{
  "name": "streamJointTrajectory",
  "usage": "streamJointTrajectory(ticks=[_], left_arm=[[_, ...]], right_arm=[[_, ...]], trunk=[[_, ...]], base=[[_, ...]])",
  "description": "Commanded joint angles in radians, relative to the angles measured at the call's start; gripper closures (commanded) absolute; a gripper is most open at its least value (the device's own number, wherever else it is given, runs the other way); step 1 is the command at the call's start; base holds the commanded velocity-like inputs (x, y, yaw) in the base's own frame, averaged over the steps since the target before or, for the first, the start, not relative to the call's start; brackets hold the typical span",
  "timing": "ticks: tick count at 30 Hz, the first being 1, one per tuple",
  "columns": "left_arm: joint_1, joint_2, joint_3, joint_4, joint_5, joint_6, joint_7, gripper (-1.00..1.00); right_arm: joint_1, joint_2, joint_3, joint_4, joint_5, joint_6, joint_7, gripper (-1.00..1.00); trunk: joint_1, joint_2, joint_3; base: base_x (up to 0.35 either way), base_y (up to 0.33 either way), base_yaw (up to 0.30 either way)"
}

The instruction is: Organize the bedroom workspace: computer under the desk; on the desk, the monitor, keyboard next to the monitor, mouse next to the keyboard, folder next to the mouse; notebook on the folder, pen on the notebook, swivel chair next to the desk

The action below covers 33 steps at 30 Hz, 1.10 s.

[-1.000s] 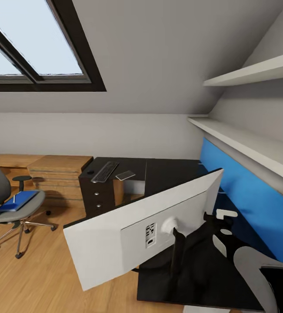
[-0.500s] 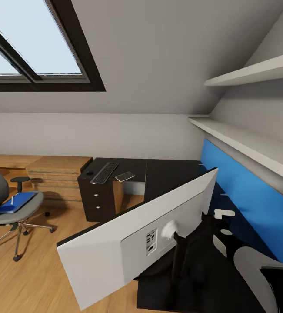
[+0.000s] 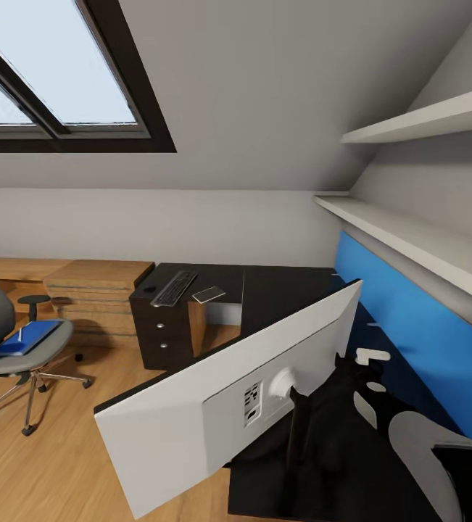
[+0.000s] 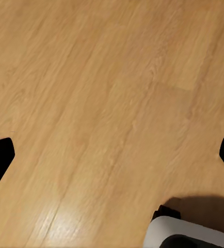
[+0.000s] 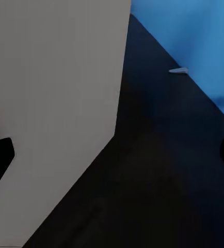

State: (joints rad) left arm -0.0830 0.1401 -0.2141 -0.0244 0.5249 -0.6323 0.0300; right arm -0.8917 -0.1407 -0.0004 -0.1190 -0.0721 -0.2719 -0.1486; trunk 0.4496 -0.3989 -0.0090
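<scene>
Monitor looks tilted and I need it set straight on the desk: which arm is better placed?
Right. Its pincer is beside the monitor over the desk; the left pincer faces bare floor.

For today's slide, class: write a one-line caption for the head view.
White-backed monitor tilts over the black desk; keyboard lies at the far end, blue folder on the swivel chair.

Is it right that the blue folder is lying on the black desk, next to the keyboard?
Not quite. The blue folder is lying on the seat of the swivel chair, out on the wooden floor, not on the desk. The keyboard is indeed on the black desk. The head view shows this.
</scene>
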Motion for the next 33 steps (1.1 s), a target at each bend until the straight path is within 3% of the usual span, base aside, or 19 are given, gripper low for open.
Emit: streamJointTrajectory(ticks=[1,14,33], left_arm=[[0.0,-0.001,-0.008,0.001,-0.002,-0.014,-0.007,-1.0],[0.0,0.002,-0.008,0.001,-0.013,-0.039,-0.041,-1.0],[0.0,0.001,-0.007,0.001,-0.009,-0.039,-0.038,-1.0]], right_arm=[[0.0,0.003,0.002,0.002,-0.007,-0.004,0.001,-1.0],[0.0,0.015,0.001,-0.002,-0.006,-0.004,0.001,-1.0],[-0.001,0.013,0.0,-0.004,-0.006,-0.004,0.0,-1.0]], trunk=[[0.0,-0.001,-0.001],[0.0,-0.001,-0.001],[0.0,-0.001,-0.001]], base=[[0.0,0.0,0.035],[0.0,0.0,0.223],[-0.009,0.0,0.016]])
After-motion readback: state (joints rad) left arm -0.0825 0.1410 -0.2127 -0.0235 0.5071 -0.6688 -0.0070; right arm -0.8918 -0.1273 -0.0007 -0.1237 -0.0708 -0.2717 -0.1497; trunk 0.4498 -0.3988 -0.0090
